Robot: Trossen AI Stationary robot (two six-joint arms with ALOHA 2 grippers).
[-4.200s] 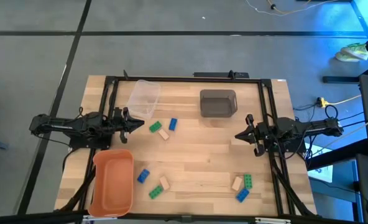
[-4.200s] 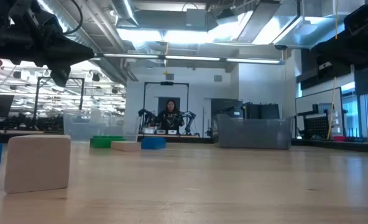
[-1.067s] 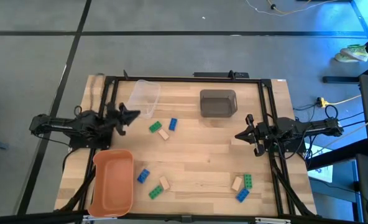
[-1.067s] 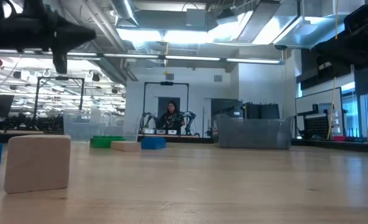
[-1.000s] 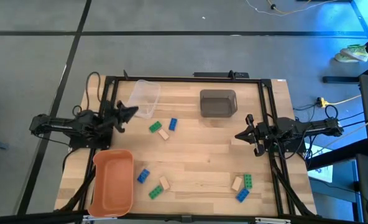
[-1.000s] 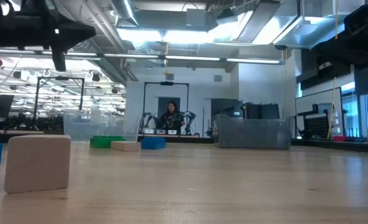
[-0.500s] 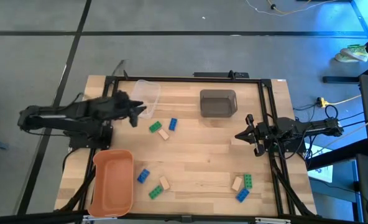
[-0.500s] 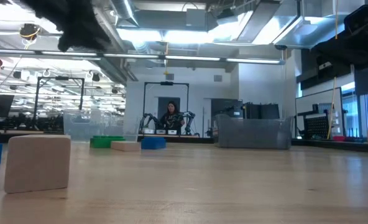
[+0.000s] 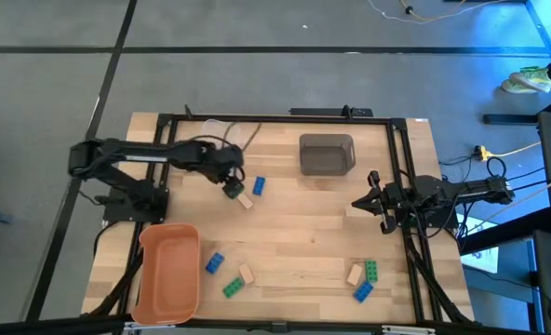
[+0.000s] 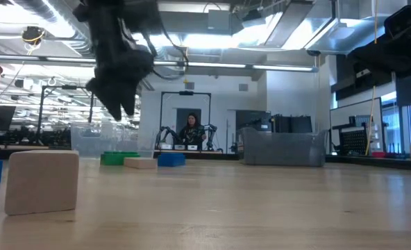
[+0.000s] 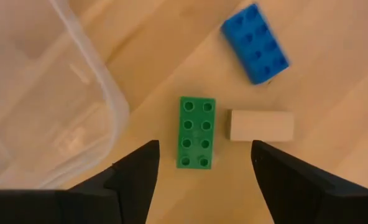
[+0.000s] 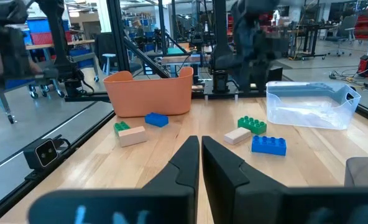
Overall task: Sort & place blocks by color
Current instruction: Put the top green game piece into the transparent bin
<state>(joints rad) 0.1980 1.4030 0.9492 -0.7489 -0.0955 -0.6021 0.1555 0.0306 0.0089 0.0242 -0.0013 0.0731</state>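
A green brick point(image 11: 196, 132) lies flat on the table beside a tan brick point(image 11: 261, 125), with a blue brick point(image 11: 255, 43) farther off. The same green brick is hidden under my left gripper in the high view point(image 9: 234, 192). My left gripper point(image 11: 202, 163) is open and points down above the green brick, clear of it; in the low view it point(image 10: 119, 104) hangs well above the table. My right gripper point(image 12: 200, 144) is shut and empty, level, near the table's right edge point(image 9: 357, 202). Two more groups of bricks lie near the front: blue point(image 9: 214, 263), green point(image 9: 233, 288), tan point(image 9: 247, 274); and tan point(image 9: 355, 274), green point(image 9: 372, 271), blue point(image 9: 363, 292).
A clear bin point(image 11: 41, 99) stands right beside the green brick, partly under my left arm. A grey bin point(image 9: 327, 154) stands at the far middle, an orange bin point(image 9: 169, 270) at the near left. Bare wood lies in the table's middle. A person shows far behind the table point(image 10: 190, 128).
My left arm has swung from the table's left edge toward the middle, past the clear bin, and its gripper has tipped from level to pointing down over the green brick. No brick has moved.
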